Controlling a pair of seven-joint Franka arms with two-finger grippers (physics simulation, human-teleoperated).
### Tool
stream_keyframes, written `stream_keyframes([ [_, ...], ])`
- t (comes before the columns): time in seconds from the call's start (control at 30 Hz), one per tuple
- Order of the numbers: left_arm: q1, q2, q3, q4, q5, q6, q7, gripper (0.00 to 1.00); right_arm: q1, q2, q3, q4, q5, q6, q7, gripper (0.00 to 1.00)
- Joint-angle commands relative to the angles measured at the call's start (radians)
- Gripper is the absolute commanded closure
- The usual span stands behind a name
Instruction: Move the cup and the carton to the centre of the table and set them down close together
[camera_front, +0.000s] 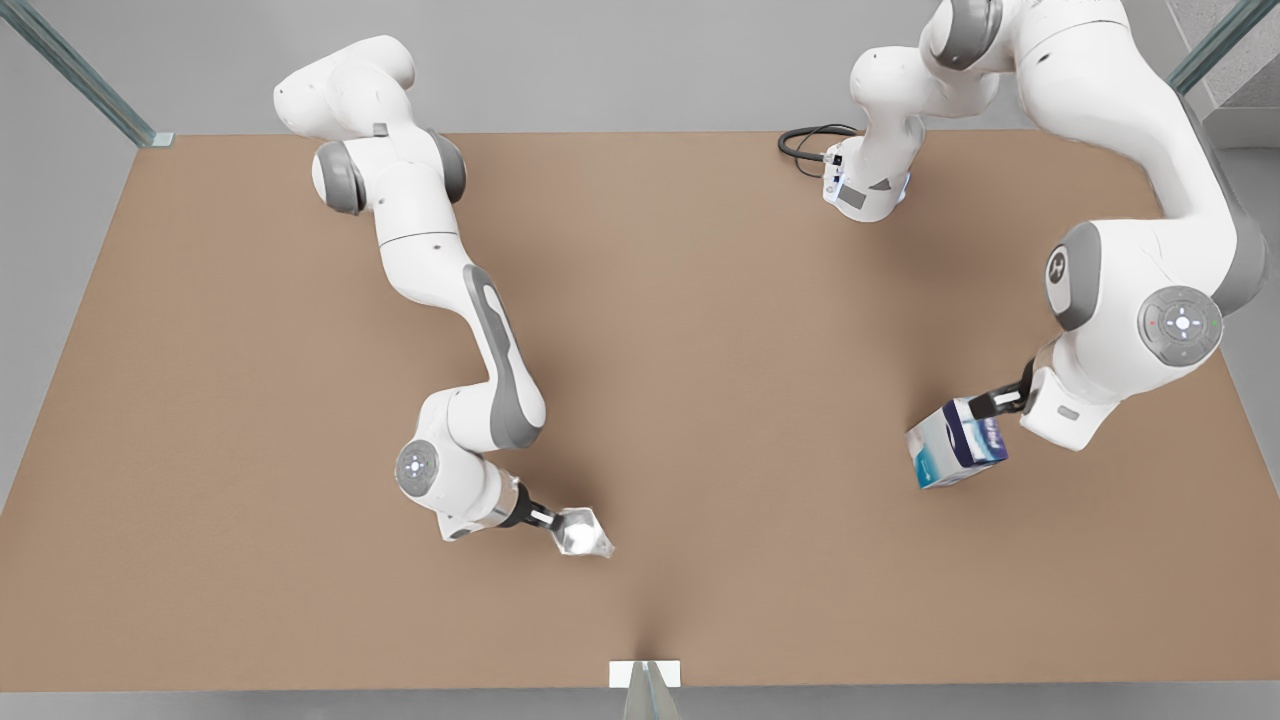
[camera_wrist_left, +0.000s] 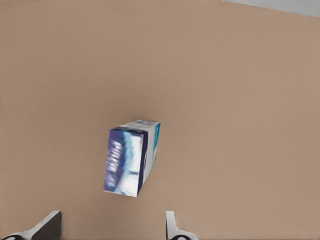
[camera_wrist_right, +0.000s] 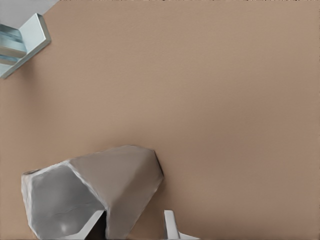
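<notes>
Closest to me, near the front edge of the brown tabletop (camera_front: 250, 400), sits the cup (camera_front: 584, 534), silvery and faceted, tipped so its pale inside shows in the right wrist view (camera_wrist_right: 60, 200). One arm reaches down from the far side on the front view's left, and its claw, the right claw (camera_front: 556, 520), is open around the cup's wall; in its wrist view one finger (camera_wrist_right: 92, 225) sits inside the cup's mouth and the other outside the wall, with the claw (camera_wrist_right: 132, 227) straddling that wall.

Over on the front view's right, well apart from the cup, the carton (camera_front: 955, 443) stands on the table, white and dark blue with a teal lower part. The second arm bends down to it, and the left claw (camera_front: 985, 405) is above the carton's upper end. The carton is not gripped. In the left wrist view the carton (camera_wrist_left: 131, 157) stands on bare tabletop (camera_wrist_left: 240, 100), and the finger (camera_wrist_left: 45, 227) at the frame's edge stands wide of its partner, so this claw (camera_wrist_left: 110, 227) is not closed on the carton.
</notes>
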Motion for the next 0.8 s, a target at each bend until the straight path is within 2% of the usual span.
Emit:
stream_keyframes([
  [0.0, 0.015, -0.004, 0.001, -0.012, 0.012, 0.006, 0.000, 0.00, 0.000, 0.000, 0.000, 0.000, 0.000, 0.000, 0.000, 0.00],
  [0.03, 0.038, -0.014, -0.001, -0.064, 0.011, 0.042, 0.001, 0.00, 0.000, 0.000, 0.000, 0.000, 0.000, -0.002, -0.002, 0.00],
  [0.23, 0.045, 0.024, -0.004, -0.144, -0.072, 0.133, 0.033, 0.00, -0.002, -0.008, 0.000, -0.003, -0.002, 0.000, -0.009, 0.00],
  [0.3, 0.041, 0.036, -0.004, -0.144, -0.103, 0.136, 0.035, 0.00, 0.000, -0.089, 0.006, -0.041, -0.014, 0.002, -0.003, 0.00],
  [0.33, 0.038, 0.047, -0.004, -0.144, -0.107, 0.152, 0.035, 0.00, 0.003, -0.153, 0.024, -0.122, -0.026, -0.005, -0.002, 0.00],
  [0.37, 0.033, 0.050, -0.004, -0.146, -0.107, 0.153, 0.035, 0.00, -0.011, -0.294, 0.095, -0.264, -0.115, -0.018, 0.000, 0.00],
  [0.4, 0.025, 0.053, -0.002, -0.150, -0.106, 0.150, 0.038, 0.00, -0.028, -0.399, 0.101, -0.347, -0.173, -0.125, -0.020, 0.00],
  [0.43, 0.025, 0.052, -0.004, -0.159, -0.106, 0.150, 0.040, 0.00, -0.066, -0.480, 0.094, -0.344, -0.323, -0.289, -0.130, 0.00],
  [0.47, 0.025, 0.044, -0.004, -0.184, -0.107, 0.150, 0.038, 0.00, -0.089, -0.561, 0.094, -0.342, -0.573, -0.391, -0.242, 0.00],
  [0.53, 0.031, 0.036, 0.004, -0.201, -0.112, 0.118, 0.027, 0.00, -0.120, -0.646, 0.097, -0.344, -0.802, -0.472, -0.279, 0.00],
  [0.57, 0.038, 0.036, 0.007, -0.201, -0.110, 0.119, 0.030, 0.00, -0.159, -0.684, 0.121, -0.344, -0.862, -0.503, -0.307, 0.00],
  [0.6, 0.039, 0.041, 0.013, -0.201, -0.107, 0.127, 0.038, 0.00, -0.339, -0.732, 0.300, -0.356, -0.934, -0.505, -0.336, 0.00],
  [0.63, 0.054, 0.052, 0.015, -0.201, -0.104, 0.156, 0.063, 0.00, -0.457, -0.776, 0.405, -0.383, -0.991, -0.505, -0.337, 0.00],
  [0.7, 0.070, 0.069, 0.012, -0.204, -0.112, 0.250, 0.107, 0.00, -0.545, -0.833, 0.434, -0.382, -0.992, -0.508, -0.373, 0.00],
  [0.77, 0.068, 0.078, 0.010, -0.204, -0.130, 0.271, 0.129, 0.00, -0.542, -0.848, 0.434, -0.377, -0.991, -0.532, -0.362, 0.00],
])
